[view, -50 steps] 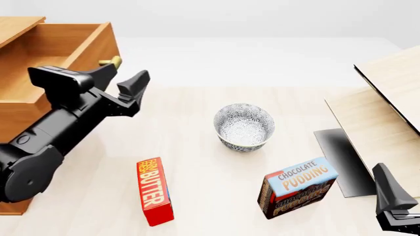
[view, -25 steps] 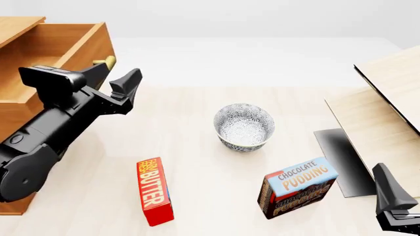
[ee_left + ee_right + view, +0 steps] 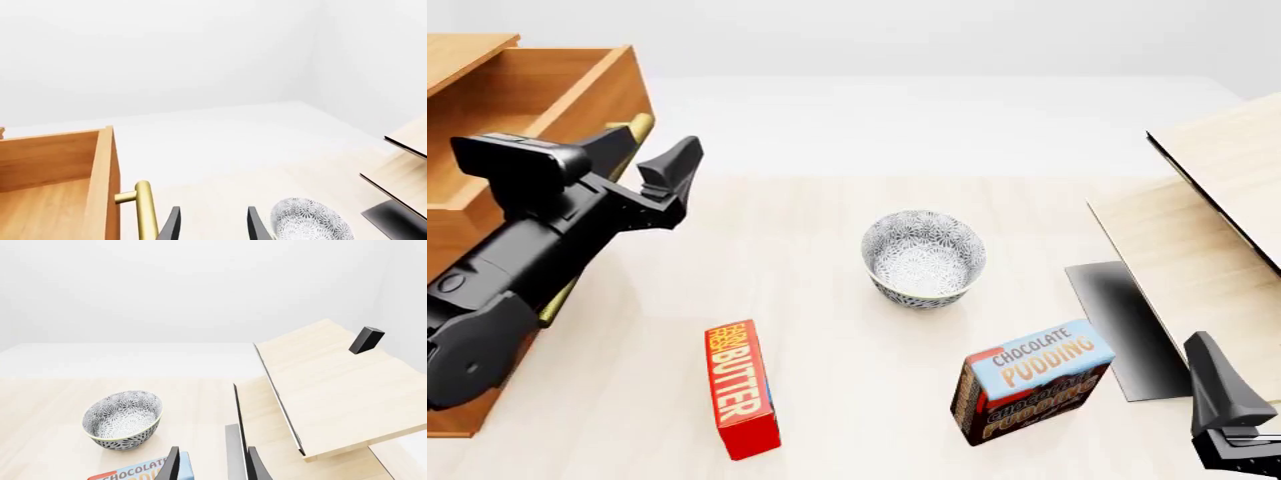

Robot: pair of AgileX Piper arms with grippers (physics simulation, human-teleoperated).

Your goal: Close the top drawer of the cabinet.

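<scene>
Since a second ago the top drawer [image 3: 541, 100] has slid further into the cabinet [image 3: 467, 240] at the tabletop's left edge, pushed by the left arm. It still juts out, so pushing continues. Left fingers [image 3: 667, 165] spread, empty, by the handle [image 3: 145, 210]; right fingers [image 3: 173, 465] parted, idle.

A pale, light-wood tabletop [image 3: 827, 300] fills the lower part of the scene, and beyond its far edge the ground turns plain white and runs up to bare white walls [image 3: 167, 50]. At the right side stand tilted pale wood panels [image 3: 1228, 180], one bearing a small black block [image 3: 366, 339]. The light is soft and even, with faint shadows.
</scene>
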